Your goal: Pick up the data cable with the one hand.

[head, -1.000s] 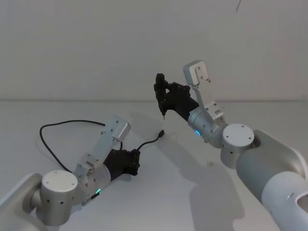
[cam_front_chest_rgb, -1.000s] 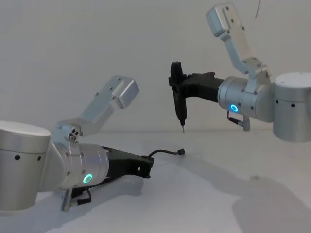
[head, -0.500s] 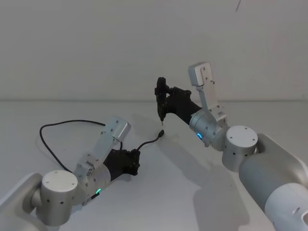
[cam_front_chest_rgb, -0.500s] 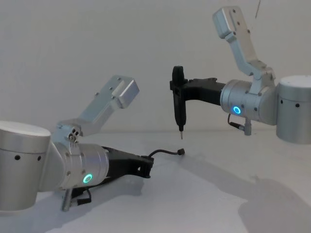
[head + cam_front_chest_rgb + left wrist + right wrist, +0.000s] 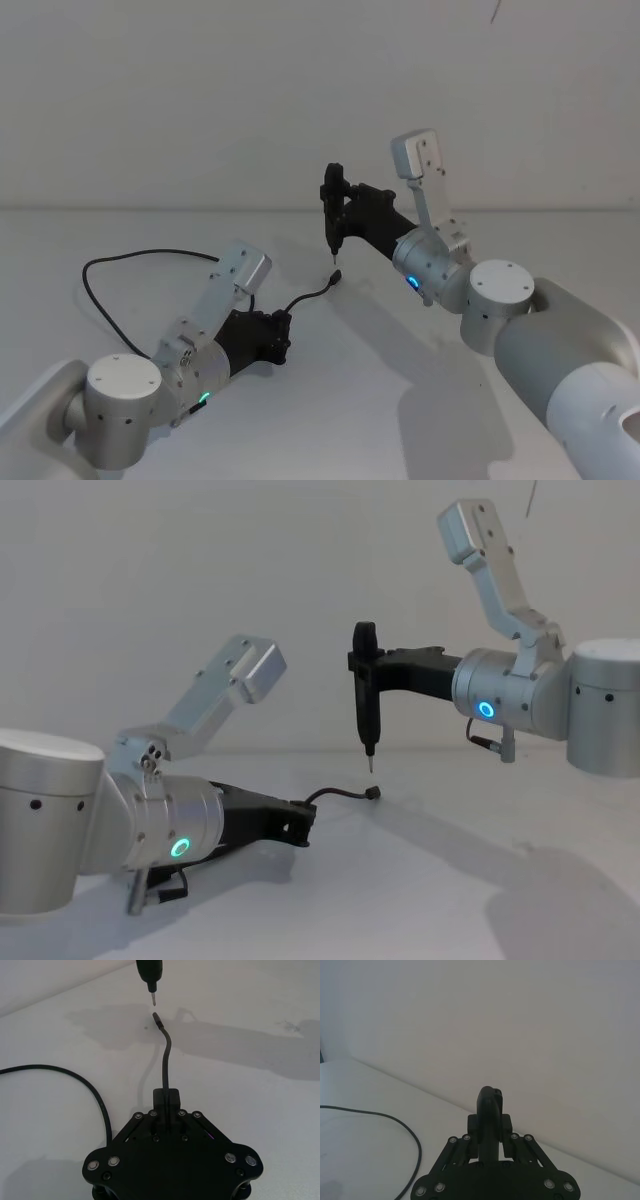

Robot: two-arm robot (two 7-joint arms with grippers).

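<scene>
Data cable's end is up off the table [image 5: 260,1110], pinched just behind its plug [image 5: 156,1016] by the left tool [image 5: 166,1100]. The grasp looks made; so does the lift. Right tool [image 5: 362,666] clasps a pointed driver [image 5: 366,725] above that plug.

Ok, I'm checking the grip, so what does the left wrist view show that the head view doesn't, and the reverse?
Left wrist view: the cable passing between the shut fingers of the left gripper. Head view: the cable's full loop across the table on the robot's left, and the right gripper raised, clamping the black tool upright. Both: the plug close under the tool's tip, not touching.
</scene>
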